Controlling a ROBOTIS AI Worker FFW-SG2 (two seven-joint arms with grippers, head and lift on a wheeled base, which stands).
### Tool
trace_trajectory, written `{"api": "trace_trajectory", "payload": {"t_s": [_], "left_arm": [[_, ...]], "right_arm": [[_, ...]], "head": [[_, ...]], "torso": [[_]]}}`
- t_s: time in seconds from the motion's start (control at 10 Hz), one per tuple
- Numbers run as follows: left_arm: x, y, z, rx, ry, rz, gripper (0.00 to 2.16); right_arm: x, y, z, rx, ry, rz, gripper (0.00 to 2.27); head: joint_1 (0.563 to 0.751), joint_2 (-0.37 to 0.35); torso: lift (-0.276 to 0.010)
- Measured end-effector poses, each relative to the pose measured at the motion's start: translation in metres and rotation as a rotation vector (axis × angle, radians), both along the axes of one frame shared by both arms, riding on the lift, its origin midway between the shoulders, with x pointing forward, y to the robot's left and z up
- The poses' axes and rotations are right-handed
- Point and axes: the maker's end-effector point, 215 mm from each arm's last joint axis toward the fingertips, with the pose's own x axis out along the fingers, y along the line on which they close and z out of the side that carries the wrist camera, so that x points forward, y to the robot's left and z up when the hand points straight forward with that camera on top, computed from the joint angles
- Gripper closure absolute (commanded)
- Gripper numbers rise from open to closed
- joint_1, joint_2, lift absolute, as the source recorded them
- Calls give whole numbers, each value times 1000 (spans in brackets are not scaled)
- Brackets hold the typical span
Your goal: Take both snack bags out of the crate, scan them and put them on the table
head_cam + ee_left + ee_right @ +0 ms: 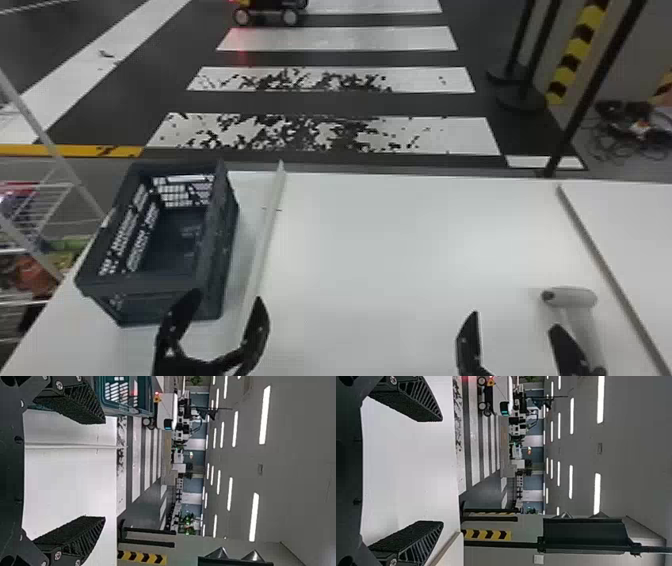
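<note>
Head view: left pincer (227, 296) low, between seven and eight o'clock, coming in over the bottom edge. Its fingers (175, 327) spread wide and curved like a cup, one tip leaning toward one o'clock, the other nearer twelve. Right pincer (515, 320) at about four o'clock, also spread, one tip toward twelve, the other canted toward eleven. The two stand well apart, both aimed ahead of the robot, roughly level.

Left wrist view: the left pincer (105, 469) parted, rough black pads (67, 407) facing across a broad gap, flanks ribbed. Right wrist view: the right pincer (442, 471) likewise parted, its two tips well apart.
</note>
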Motion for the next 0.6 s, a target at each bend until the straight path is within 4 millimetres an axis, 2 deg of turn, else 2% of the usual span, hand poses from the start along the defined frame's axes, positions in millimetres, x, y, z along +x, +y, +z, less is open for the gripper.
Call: {"api": "trace_trajectory", "payload": {"t_s": [0.6], "left_arm": [[2,-2,-2,-6,3,-1,140]], "right_arm": [[-1,2,2,7,-9,1,70]], "head": [[695,74]], "torso": [[-94]]}}
